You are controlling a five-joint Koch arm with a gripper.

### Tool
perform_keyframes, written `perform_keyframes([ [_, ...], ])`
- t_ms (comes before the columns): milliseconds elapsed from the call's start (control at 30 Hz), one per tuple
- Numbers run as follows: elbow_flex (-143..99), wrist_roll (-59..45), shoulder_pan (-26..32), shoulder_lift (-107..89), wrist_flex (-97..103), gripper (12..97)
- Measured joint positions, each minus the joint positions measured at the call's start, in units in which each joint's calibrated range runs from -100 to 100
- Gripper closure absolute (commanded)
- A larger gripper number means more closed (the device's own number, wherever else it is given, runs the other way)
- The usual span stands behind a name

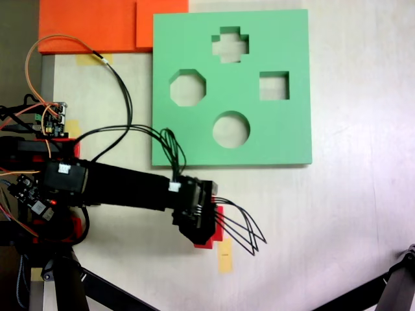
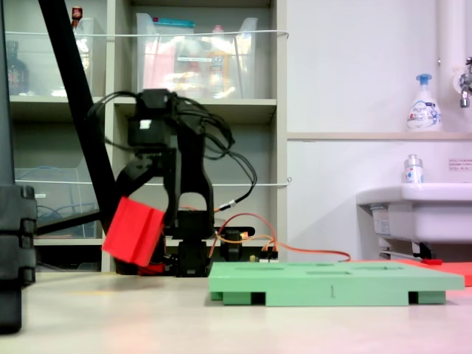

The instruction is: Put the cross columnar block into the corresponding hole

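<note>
- Fixed view from above: a flat square green foam board (image 1: 285,139) is seen lying on the pale table (image 1: 350,220), with four cutouts in it.
- The plus-shaped cutout (image 1: 230,44) is placed near the board's top edge; an octagonal cutout (image 1: 188,88) lies at its left, a square cutout (image 1: 274,85) at its right, and a round cutout (image 1: 231,129) below the middle.
- Orange foam sheets (image 1: 91,24) are laid beside the board's upper left corner.
- The black arm (image 1: 123,184) is stretched to the right below the board, and its gripper (image 1: 206,227) is found well apart from the plus-shaped cutout.
- Parts of the small bright red foam block (image 1: 216,228) are shown under the gripper, next to a yellow tape strip (image 1: 225,256).
- Fixed view from the side: the red block (image 2: 133,230) is held tilted and clear of the table (image 2: 147,317), left of the green board (image 2: 332,282).
- The gripper (image 2: 144,193) is seen clamped on the block from above.
- The board is shown lying flat; its cutouts cannot be told apart from this angle.
- A shelf unit (image 2: 251,110), a white sink (image 2: 413,210) and a soap bottle (image 2: 423,105) are recorded behind.
</note>
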Motion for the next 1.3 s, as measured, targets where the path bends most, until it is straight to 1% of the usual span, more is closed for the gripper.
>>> perform_keyframes([
  [233, 5.1, 5.4, 6.3, -5.7, -0.7, 62.1],
  [533, 5.1, 15.5, 17.4, -5.9, -0.7, 62.1],
  [733, 5.1, 21.2, 22.9, -5.9, 3.0, 62.1],
  [900, 5.1, 23.8, 25.4, -5.1, 11.9, 62.1],
  [1067, 5.1, 26.1, 27.5, 0.0, 21.3, 62.0],
  [1300, 13.4, 26.9, 29.6, 9.8, 26.9, 62.1],
])
